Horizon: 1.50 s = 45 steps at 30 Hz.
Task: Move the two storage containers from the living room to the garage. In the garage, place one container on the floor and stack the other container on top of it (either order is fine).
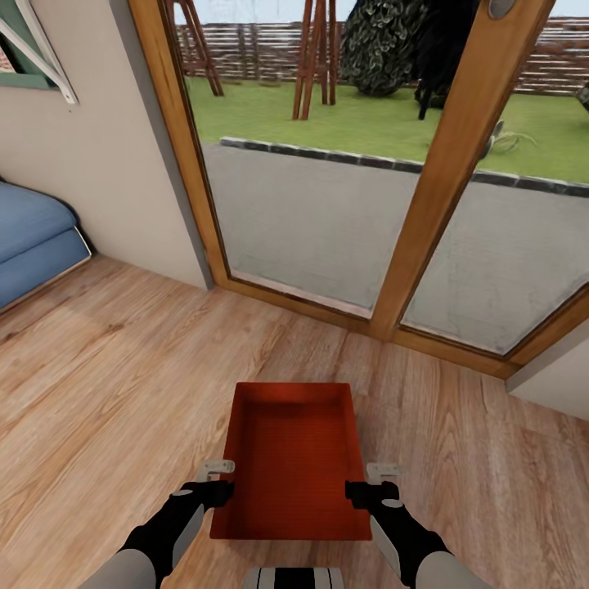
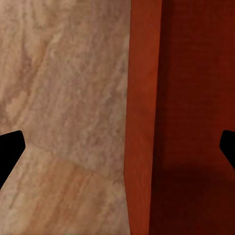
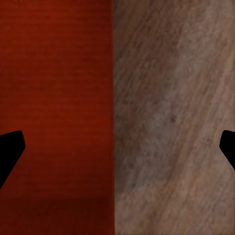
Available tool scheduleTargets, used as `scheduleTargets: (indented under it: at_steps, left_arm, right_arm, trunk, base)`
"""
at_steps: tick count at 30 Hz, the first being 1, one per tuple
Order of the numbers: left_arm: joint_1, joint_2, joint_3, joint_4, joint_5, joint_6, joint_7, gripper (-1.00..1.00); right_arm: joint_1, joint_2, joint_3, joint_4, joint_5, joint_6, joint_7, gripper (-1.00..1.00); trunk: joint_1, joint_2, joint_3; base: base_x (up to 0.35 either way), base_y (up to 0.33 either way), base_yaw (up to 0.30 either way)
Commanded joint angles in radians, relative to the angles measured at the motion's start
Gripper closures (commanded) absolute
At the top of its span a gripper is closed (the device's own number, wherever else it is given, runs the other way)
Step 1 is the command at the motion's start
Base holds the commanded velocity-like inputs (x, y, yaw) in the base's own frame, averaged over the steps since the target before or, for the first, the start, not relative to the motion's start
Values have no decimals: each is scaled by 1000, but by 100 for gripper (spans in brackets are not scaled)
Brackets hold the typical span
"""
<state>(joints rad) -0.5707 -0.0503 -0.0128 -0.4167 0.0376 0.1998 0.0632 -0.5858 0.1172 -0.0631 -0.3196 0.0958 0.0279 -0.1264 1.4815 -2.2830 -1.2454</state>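
Both claws, left (image 1: 214,483) and right (image 1: 370,484), straddle the storage container's (image 1: 292,458) side walls, fingers apart, above wood-plank floor (image 1: 98,368) by glass doors (image 1: 327,213).

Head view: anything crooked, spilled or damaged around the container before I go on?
Nothing stands out. The orange-red container lies flat and square on the wood floor, empty and intact. The left gripper and right gripper straddle its side walls, jaws open.
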Motion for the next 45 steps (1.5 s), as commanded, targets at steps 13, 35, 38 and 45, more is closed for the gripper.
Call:
scheduleTargets:
  at_steps: [13, 35, 38, 45]
  left_arm:
    - [0, 0, -2, -2, 4, 6, 4, -100]
    - [0, -16, -2, 1, 2, 6, 6, -100]
    - [0, -16, -3, 15, 6, 2, 7, -100]
    - [0, -16, -4, 35, 9, -1, 7, -100]
  right_arm:
    - [0, 1, -6, -1, 10, 3, -1, -100]
    - [0, -5, -8, -1, 4, 5, -1, -100]
    - [0, -9, -12, 6, -4, 9, -1, -100]
    - [-2, -10, -14, 17, -7, 16, -1, -100]
  trunk:
    - [0, 0, -1]
    - [0, 0, -1]
    - [0, 0, -1]
    - [0, 0, -1]
  base:
    - [1, 0, 0]
    - [0, 0, 0]
    - [0, 0, 0]
    - [0, 0, 0]
